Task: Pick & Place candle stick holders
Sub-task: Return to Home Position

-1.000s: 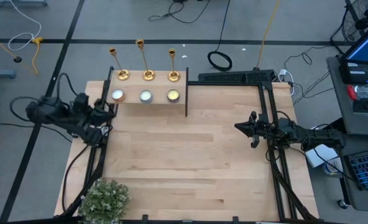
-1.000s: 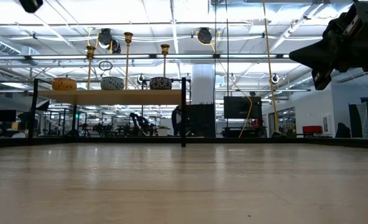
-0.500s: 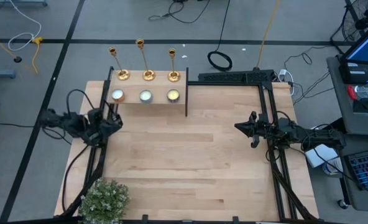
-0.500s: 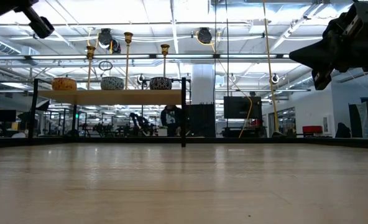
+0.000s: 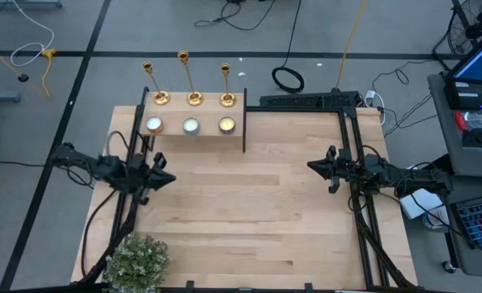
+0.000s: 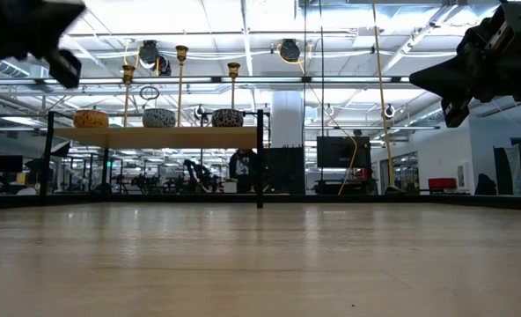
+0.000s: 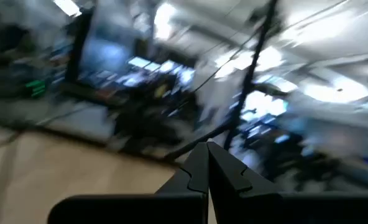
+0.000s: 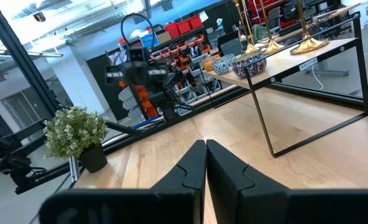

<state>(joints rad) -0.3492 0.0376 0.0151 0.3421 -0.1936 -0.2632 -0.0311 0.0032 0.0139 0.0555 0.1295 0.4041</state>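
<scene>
Brass candle stick holders (image 5: 194,98) on shelf (image 5: 207,129), upper left; left hand (image 5: 166,178), right hand (image 5: 313,166) clenched empty; only homing left.

Tabletop (image 5: 249,203) ctr free; shelf (image 5: 208,114) far-left.

Your left gripper (image 5: 170,178) has swung off the shelf (image 5: 173,130) toward 5 o'clock, high over the table's left side. It now points to 3 o'clock.
</scene>
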